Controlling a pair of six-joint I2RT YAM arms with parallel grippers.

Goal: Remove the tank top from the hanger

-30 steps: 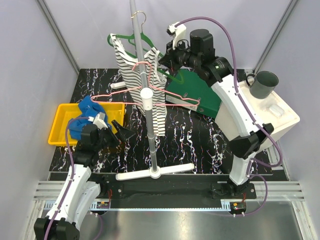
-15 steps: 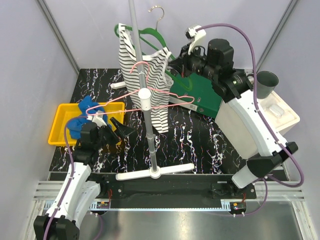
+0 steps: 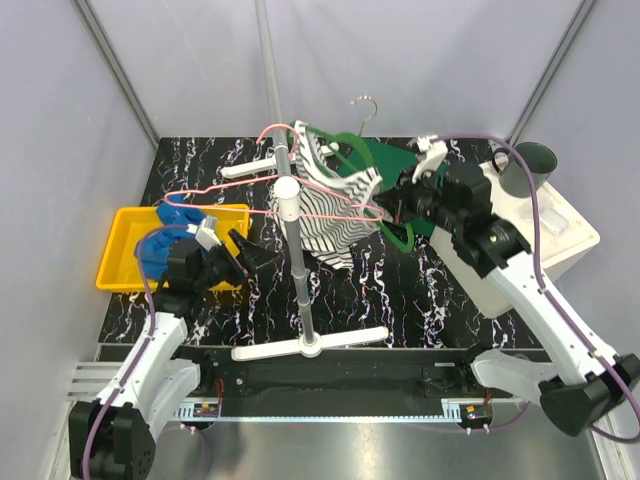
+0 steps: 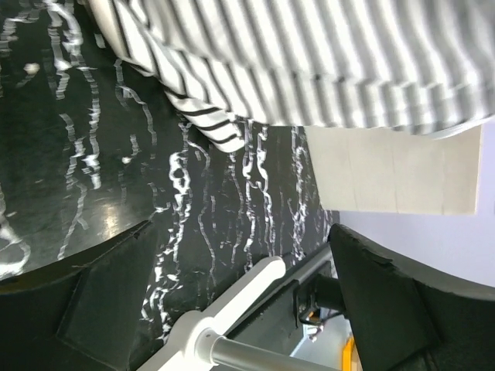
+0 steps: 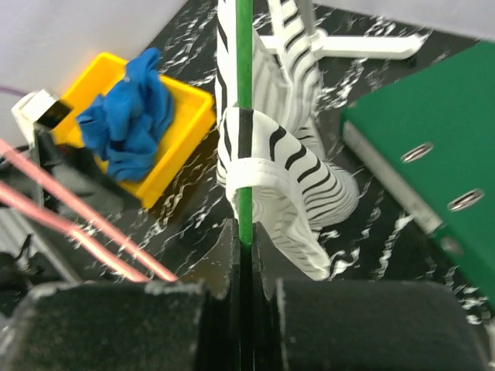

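The black-and-white striped tank top point(image 3: 335, 215) hangs on a green hanger point(image 3: 340, 145), tilted low over the table right of the stand pole point(image 3: 300, 290). My right gripper point(image 3: 398, 208) is shut on the hanger's green wire point(image 5: 244, 116), with a tank top strap point(image 5: 271, 182) bunched just in front of the closed jaws point(image 5: 246, 236). My left gripper point(image 3: 250, 262) is open and empty, left of the pole and below the garment. In the left wrist view the striped fabric point(image 4: 325, 69) hangs above my open gripper point(image 4: 240, 286).
A pink hanger point(image 3: 230, 205) stays on the white stand, whose base point(image 3: 310, 345) lies on the table. A yellow bin point(image 3: 118, 255) with blue cloth point(image 3: 170, 225) sits at left. A green binder point(image 3: 390, 160) and a white box point(image 3: 560, 225) with a grey cup point(image 3: 530, 165) are at right.
My right arm has swung down and toward the near right, bringing the green hanger and tank top from high behind the pole to low over the table. My left gripper edged slightly right.
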